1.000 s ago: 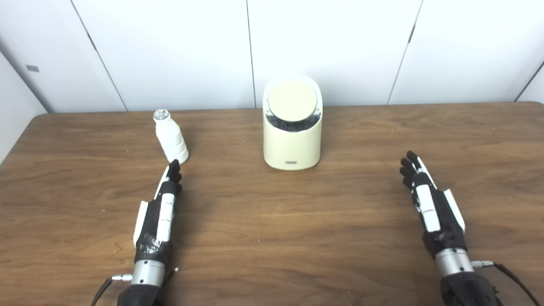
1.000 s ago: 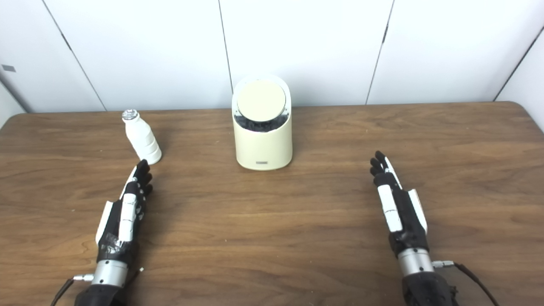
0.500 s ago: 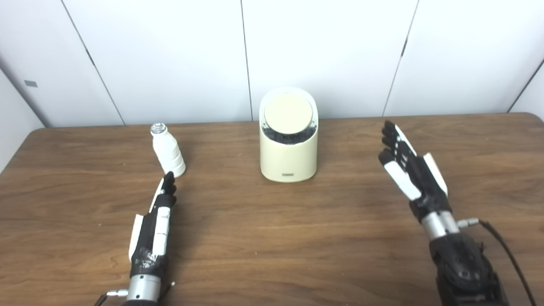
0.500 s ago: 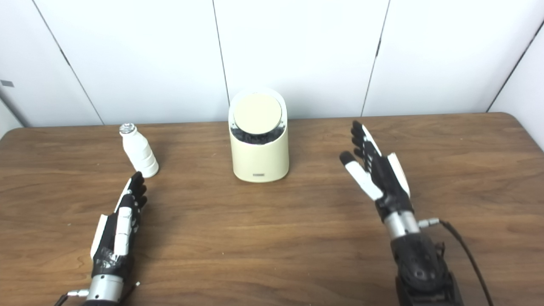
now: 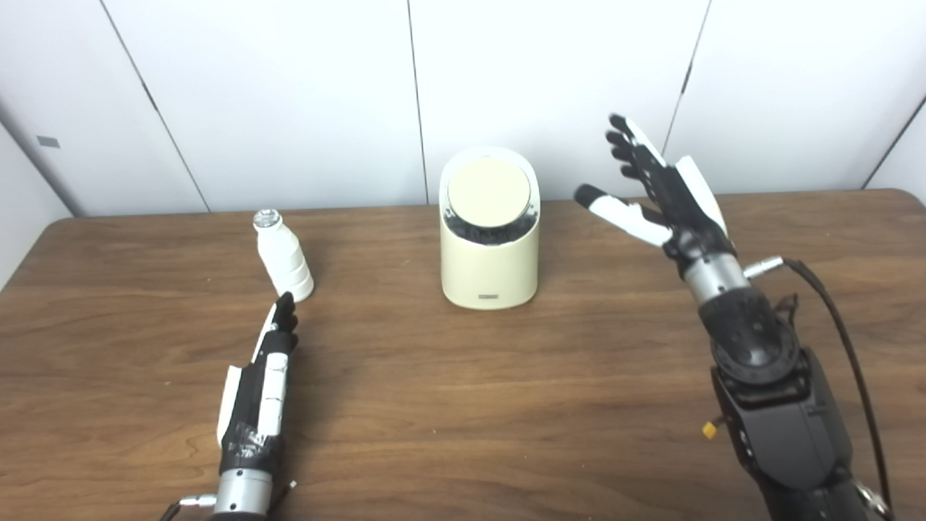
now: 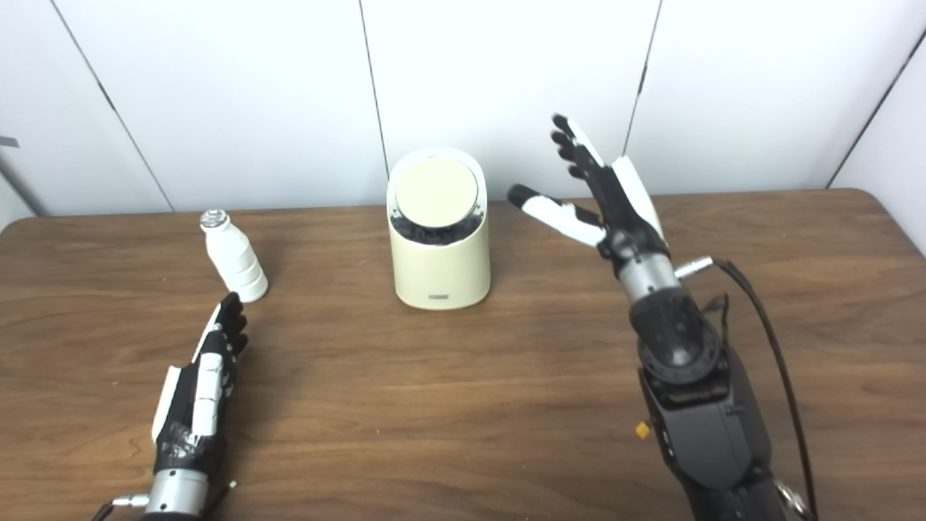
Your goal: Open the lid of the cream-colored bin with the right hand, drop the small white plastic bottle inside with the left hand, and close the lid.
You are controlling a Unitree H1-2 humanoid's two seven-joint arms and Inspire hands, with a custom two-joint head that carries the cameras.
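Centrally on the wooden surface I see the cream-colored bin, upright, its round lid tilted toward the cameras and seated in the rim, with a dark gap showing beneath its lower edge. To the bin's left, well apart from it, the small white plastic bottle stands on the surface with its cap up, leaning a little in the view. My left hand lies low over the surface in front of the bottle, fingers straight and together, holding nothing; the fingertips point at the bottle's base and lie just short of it, though I cannot tell whether they touch. My right hand is raised above the surface to the right of the bin, released, fingers spread upward against the white wall panels and thumb stretched toward the bin's upper part, near it but not touching. A black cable loops from the right wrist down along the forearm.
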